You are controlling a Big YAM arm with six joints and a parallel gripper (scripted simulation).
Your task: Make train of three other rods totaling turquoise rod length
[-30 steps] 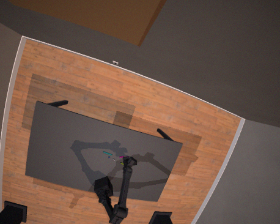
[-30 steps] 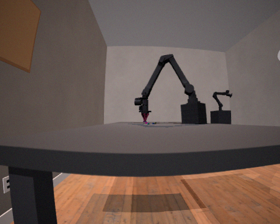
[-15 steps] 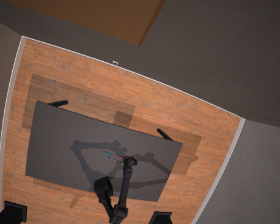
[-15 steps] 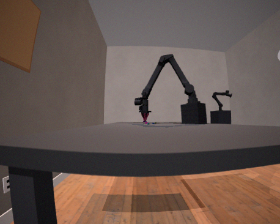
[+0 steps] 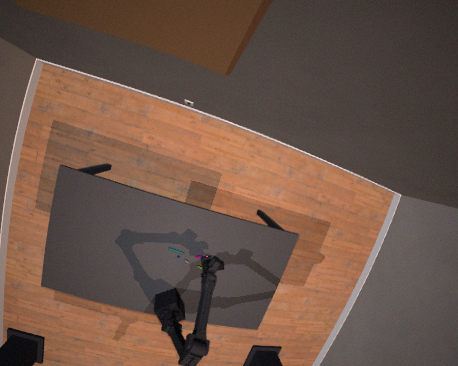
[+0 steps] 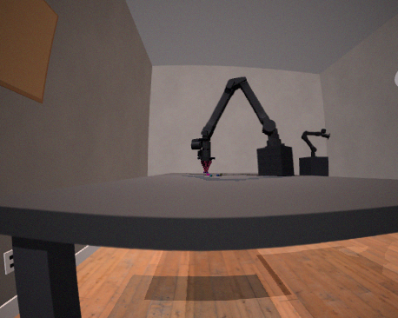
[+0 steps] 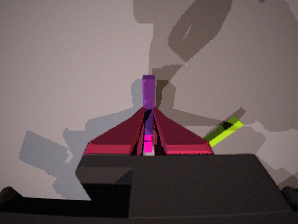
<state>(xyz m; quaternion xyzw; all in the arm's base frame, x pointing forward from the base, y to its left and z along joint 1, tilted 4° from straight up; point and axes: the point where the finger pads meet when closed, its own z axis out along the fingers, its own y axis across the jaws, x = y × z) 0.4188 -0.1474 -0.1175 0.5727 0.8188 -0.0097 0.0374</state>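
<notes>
My gripper [image 5: 208, 257] [image 6: 206, 172] [image 7: 148, 112] points down at the table, shut on the purple rod [image 7: 148, 92], whose far part sticks out past the fingertips. The magenta rod [image 5: 198, 256] [image 7: 148, 145] shows in line behind it between the fingers; any gap there is hidden. A small pale patch shows just below the magenta in the wrist view; I cannot tell what it is. The lime rod [image 5: 200, 267] [image 7: 225, 132] lies aslant to one side. The turquoise rod [image 5: 176, 250], blue rod [image 5: 178, 257] and grey rod [image 5: 186, 261] lie apart from the gripper.
The dark table [image 5: 90, 215] [image 6: 161, 204] carries the rods and wide arm shadows. The arm's black base block [image 5: 169, 302] [image 6: 275, 161] stands at the table's edge. A second, smaller-looking arm [image 6: 314, 141] stands farther back in the exterior view.
</notes>
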